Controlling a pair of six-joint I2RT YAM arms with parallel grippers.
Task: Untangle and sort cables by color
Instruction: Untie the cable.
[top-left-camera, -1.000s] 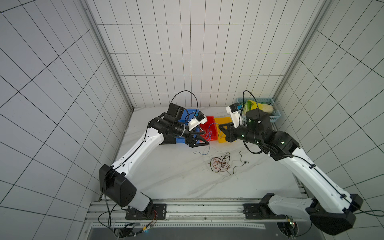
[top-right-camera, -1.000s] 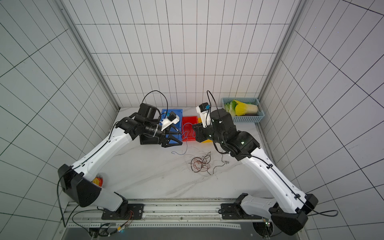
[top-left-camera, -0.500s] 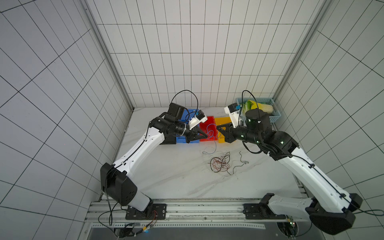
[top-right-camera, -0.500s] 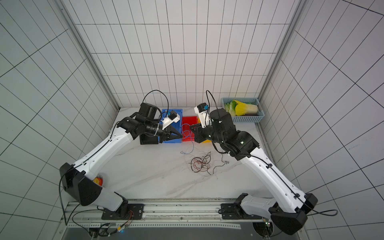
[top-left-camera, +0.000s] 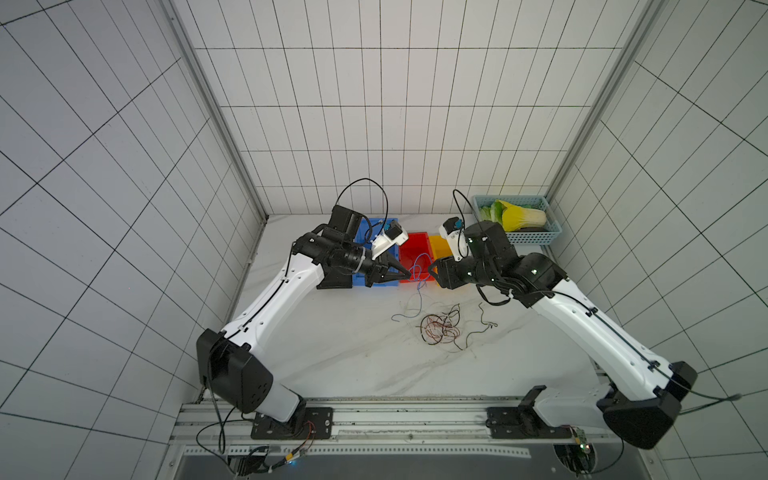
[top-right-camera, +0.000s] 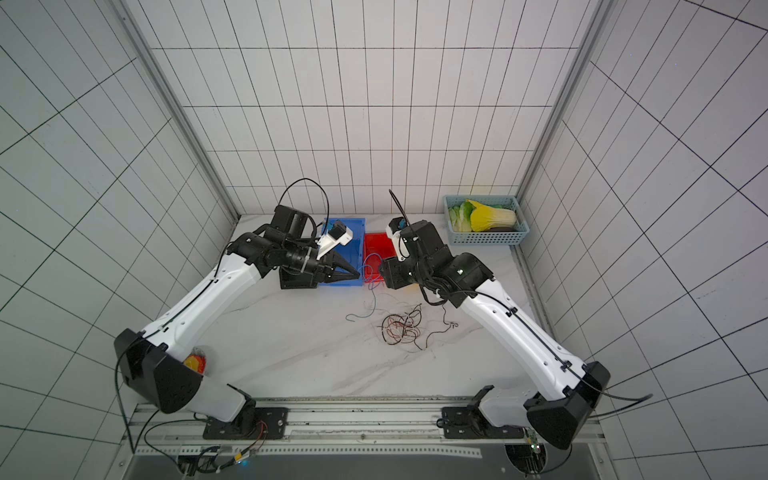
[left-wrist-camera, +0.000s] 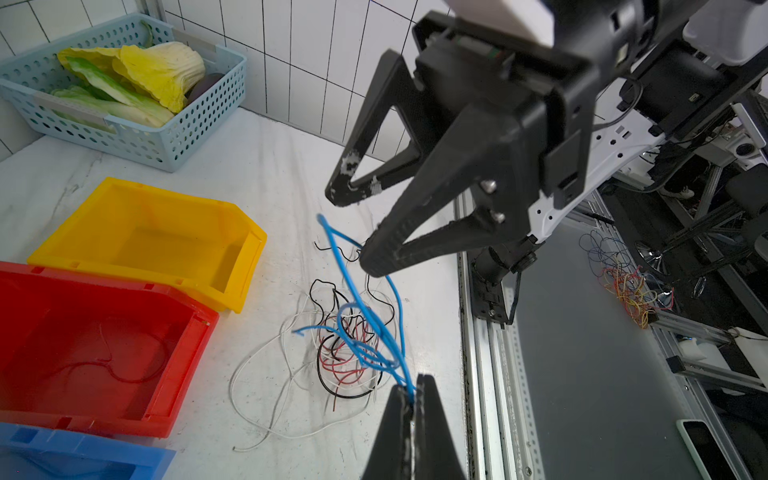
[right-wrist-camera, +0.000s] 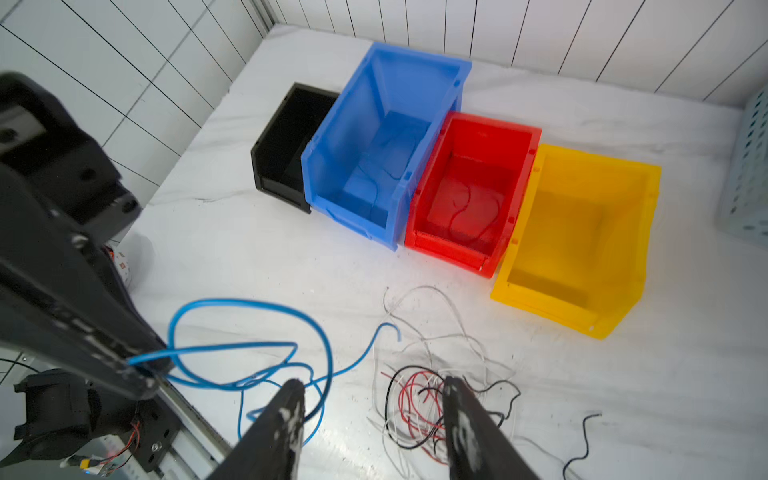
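Note:
My left gripper (left-wrist-camera: 411, 392) is shut on a bunch of blue cables (left-wrist-camera: 376, 332), pinched at its fingertips and raised above the table. The blue loops (right-wrist-camera: 249, 302) hang toward my right gripper (right-wrist-camera: 372, 386), which stands open with nothing pinched; one blue strand passes by one of its fingers (right-wrist-camera: 286, 411). In both top views the two grippers (top-left-camera: 406, 273) (top-left-camera: 432, 270) face each other tip to tip in front of the red bin. A tangle of red, black and white cables (top-left-camera: 440, 330) (right-wrist-camera: 415, 399) lies on the table below them.
Four bins stand in a row at the back: black (right-wrist-camera: 282, 124), blue (right-wrist-camera: 353, 124), red (right-wrist-camera: 490, 122) with a red wire inside, yellow (right-wrist-camera: 582, 216). A pale blue basket (top-left-camera: 532, 237) with cabbage sits in the back right corner. A loose black wire (top-left-camera: 484, 322) lies right of the tangle.
My left gripper shut on the blue cables and stayed at about the same height. My right gripper, shut before, has opened.

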